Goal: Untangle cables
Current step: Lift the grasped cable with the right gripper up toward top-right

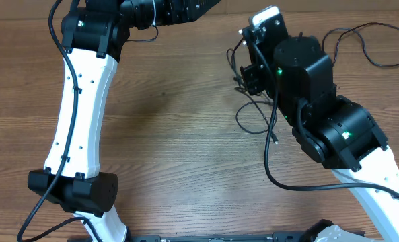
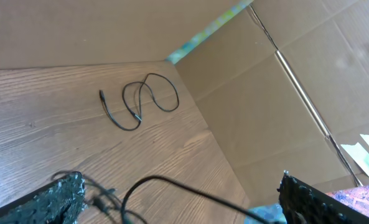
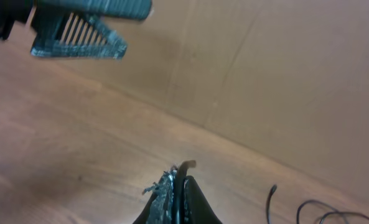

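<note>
My right gripper (image 3: 178, 180) is shut on a thin black cable, whose bent end (image 3: 186, 165) sticks up past the fingertips. Seen from overhead, this gripper (image 1: 247, 75) hangs over a tangle of cables (image 1: 254, 115) near the table's back right. Another looped cable (image 1: 369, 46) lies at the far right. My left gripper (image 2: 184, 202) stands wide open. A blurred black cable (image 2: 172, 182) arcs across the gap between its fingers, knotted near the left finger (image 2: 60, 199). A loose cable (image 2: 140, 99) lies coiled on the wood farther off.
A cardboard wall (image 2: 265, 93) borders the wooden table (image 1: 172, 134) at the back. The left arm (image 1: 78, 114) stretches from the front left edge to the back. The right arm (image 1: 340, 134) takes up the right side. One left finger (image 3: 78, 31) shows in the right wrist view.
</note>
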### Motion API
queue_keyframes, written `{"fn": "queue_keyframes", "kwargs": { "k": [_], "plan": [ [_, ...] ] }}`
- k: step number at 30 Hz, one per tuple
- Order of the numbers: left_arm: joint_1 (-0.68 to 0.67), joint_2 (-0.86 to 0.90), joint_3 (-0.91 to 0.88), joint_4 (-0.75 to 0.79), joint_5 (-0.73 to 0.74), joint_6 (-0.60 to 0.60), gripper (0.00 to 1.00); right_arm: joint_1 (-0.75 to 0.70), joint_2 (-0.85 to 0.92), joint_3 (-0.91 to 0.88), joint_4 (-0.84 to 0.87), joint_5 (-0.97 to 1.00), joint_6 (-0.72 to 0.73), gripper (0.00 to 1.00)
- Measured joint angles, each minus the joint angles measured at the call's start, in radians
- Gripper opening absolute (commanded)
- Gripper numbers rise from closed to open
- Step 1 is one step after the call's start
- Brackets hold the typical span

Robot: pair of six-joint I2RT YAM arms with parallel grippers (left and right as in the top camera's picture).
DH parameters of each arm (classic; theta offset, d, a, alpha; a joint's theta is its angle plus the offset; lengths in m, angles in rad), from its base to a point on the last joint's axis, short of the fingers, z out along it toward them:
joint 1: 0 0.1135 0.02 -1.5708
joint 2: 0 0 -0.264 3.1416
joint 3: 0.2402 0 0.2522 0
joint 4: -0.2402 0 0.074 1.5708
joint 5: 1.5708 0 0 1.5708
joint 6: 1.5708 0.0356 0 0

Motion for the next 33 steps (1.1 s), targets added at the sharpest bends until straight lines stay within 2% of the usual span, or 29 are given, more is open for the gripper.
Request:
{"fn": "queue_keyframes", "kwargs": {
  "k": [14,19,25,27,33],
  "plan": [
    [0.0,0.0,0.0,0.0,0.0,0.0,1.0,0.0,0.0,0.0,0.035,0.019,0.008,0.04],
    [0.0,0.0,0.0,-0.003,-0.052,0.0,0.99,-0.007,0.0,0.0,0.04,0.019,0.018,0.04],
    [0.0,0.0,0.0,-0.127,-0.071,0.003,1.0,-0.095,0.0,0.0,0.096,-0.008,0.081,0.04],
    [0.0,0.0,0.0,-0.168,-0.063,0.032,0.99,-0.143,0.0,0.0,0.114,-0.059,0.105,0.04],
    [-0.007,0.0,0.0,-0.291,0.006,0.22,1.0,-0.249,0.0,0.0,0.149,-0.267,0.149,0.04]
  ]
}}
